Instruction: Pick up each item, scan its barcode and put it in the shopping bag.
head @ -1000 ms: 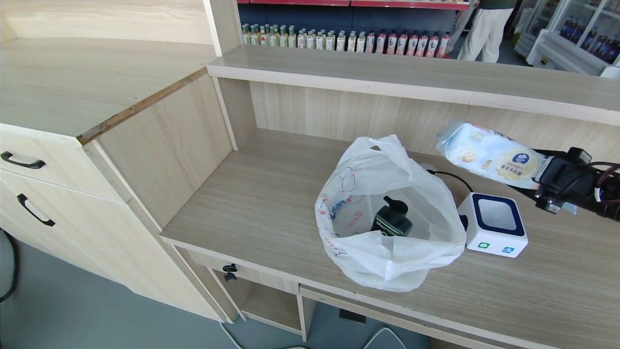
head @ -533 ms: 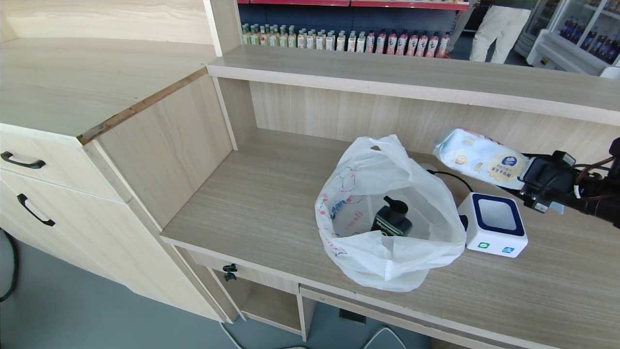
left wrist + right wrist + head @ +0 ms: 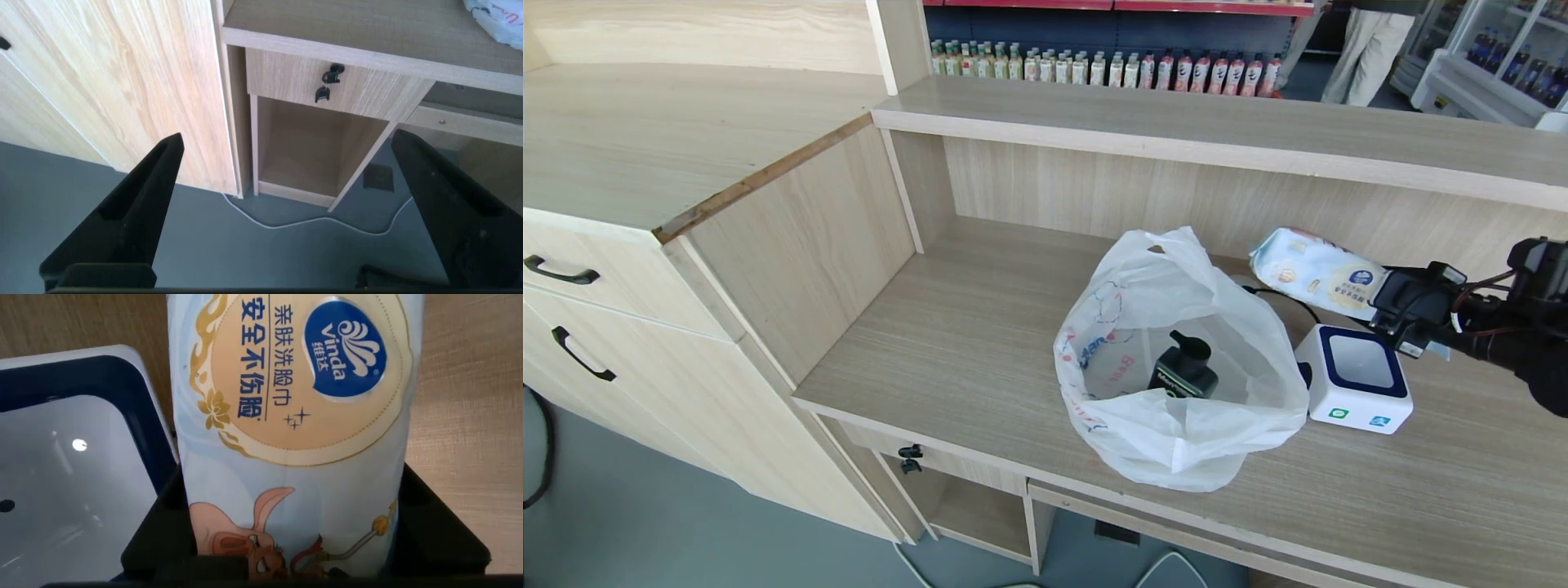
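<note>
Lowered since earlier, right pincer grips pack, scanner near below it, probably for scanning; left pincer gapes.

Printed characters on tissue pack, red and blue lettering on shopping bag

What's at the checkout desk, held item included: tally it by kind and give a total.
Shopping bag: 1
Pump bottle: 1, inside the bag
Wipes pack: 1, held by the right gripper
Scanner: 1
Total: 4
</note>
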`<state>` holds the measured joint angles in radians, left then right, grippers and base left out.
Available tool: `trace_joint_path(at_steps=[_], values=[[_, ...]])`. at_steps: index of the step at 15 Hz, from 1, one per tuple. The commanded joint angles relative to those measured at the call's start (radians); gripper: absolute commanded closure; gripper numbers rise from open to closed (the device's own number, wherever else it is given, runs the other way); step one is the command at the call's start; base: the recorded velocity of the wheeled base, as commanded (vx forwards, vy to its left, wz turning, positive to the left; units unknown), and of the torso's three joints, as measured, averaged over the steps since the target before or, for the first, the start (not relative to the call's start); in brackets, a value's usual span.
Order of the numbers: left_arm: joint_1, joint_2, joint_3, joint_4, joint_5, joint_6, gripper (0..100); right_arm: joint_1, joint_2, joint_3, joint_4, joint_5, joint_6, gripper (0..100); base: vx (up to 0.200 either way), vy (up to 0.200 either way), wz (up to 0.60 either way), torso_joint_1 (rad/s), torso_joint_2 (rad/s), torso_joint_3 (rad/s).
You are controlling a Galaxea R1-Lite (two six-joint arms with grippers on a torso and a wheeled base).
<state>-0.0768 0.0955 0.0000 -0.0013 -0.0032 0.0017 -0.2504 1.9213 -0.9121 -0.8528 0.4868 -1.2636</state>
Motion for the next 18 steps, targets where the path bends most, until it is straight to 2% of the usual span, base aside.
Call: trace_joint_path(at_steps=[1,8,12,18], values=[[0.0,0.0,0.0,0.0,0.0,0.0,0,0.003,-0.007,-0.004,-0.023,-0.001,-0.007,100,0.0,0.0,0.0,0.0,0.0,0.0],[0.0,0.0,0.0,0.0,0.0,0.0,0,0.011,-0.071,0.009,-0.037,0.007,-0.1,100,0.0,0.0,0.0,0.0,0.0,0.0],[0.0,0.0,0.0,0.0,0.0,0.0,0,-0.007,-0.065,0.009,-0.038,0.072,-0.181,100,0.0,0.0,0.0,0.0,0.0,0.0],[0.0,0.0,0.0,0.0,0.0,0.0,0,-0.02,-0.05,0.016,-0.028,0.087,-0.191,100,0.0,0.0,0.0,0.0,0.0,0.0]])
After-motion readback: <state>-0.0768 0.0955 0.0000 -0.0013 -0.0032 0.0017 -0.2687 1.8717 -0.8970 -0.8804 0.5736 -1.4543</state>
